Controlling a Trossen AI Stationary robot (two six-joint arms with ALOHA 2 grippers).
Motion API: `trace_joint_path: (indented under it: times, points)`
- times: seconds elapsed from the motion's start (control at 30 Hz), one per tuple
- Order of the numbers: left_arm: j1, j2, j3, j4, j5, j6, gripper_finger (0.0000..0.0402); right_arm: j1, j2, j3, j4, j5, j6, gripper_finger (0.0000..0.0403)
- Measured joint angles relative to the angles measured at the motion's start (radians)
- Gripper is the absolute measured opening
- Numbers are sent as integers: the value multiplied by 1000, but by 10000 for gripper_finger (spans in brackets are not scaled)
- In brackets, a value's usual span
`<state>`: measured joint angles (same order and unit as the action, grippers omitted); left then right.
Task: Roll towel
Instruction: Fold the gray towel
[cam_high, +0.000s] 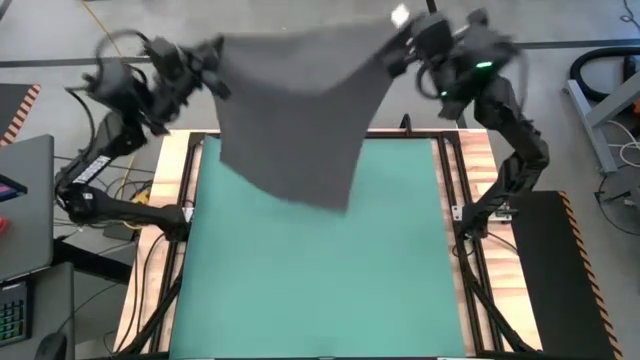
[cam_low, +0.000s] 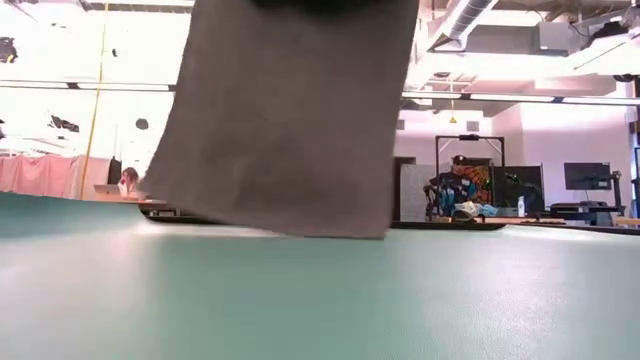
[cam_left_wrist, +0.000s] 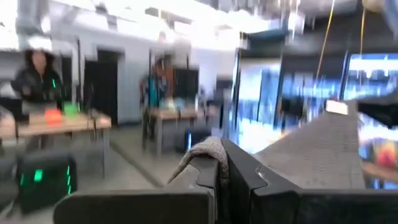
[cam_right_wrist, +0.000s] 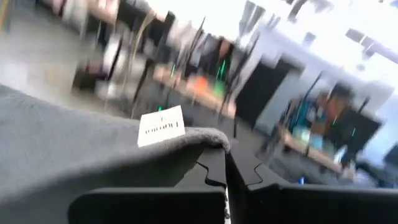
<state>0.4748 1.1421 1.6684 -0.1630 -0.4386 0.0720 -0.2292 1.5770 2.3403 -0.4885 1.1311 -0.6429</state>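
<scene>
Grey towel (cam_high: 295, 115) hangs between left pincer (cam_high: 205, 62) and right pincer (cam_high: 400, 50) (each clenched on a corner); lower evenly onto the mat (cam_high: 320, 270), keeping tension.

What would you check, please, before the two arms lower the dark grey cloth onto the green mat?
1. Left gripper shut on a corner of the plain dark grey soft towel: ok.
2. Right gripper shut on the corner with the small white tag: ok.
3. Towel's top edge stretched between both grippers: ok.
4. Towel's bottom edge off the green mat: ok in the low view, a gap shows beneath it.
5. Towel hanging square: not ok, its lower edge slants.
6. Mat surface smooth where the towel will land: ok.
</scene>
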Motion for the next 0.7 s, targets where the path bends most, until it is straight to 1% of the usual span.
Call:
trace_joint_path:
  times: [0.1,0.17,0.27,0.33,0.4,0.5,0.6,0.7]
  points:
    - [57,60,98,-16,121,34,0,-5,-3,0,317,-35,-267,9]
    - [76,92,148,-64,206,43,0,31,-3,1,435,-33,-392,9]
    - [76,119,186,-169,313,16,0,118,-6,1,420,5,-453,9]
    - [65,121,189,-269,360,-6,0,194,-3,1,334,58,-430,9]
    - [50,120,189,-426,371,-14,0,281,8,1,179,152,-317,9]
    - [10,123,188,-715,371,-36,0,434,24,-1,-154,280,-29,9]
    - [-49,123,155,-946,373,-109,0,586,60,-1,-510,366,394,9]
    - [-135,104,85,-1089,376,-204,0,733,111,-1,-782,366,858,9]
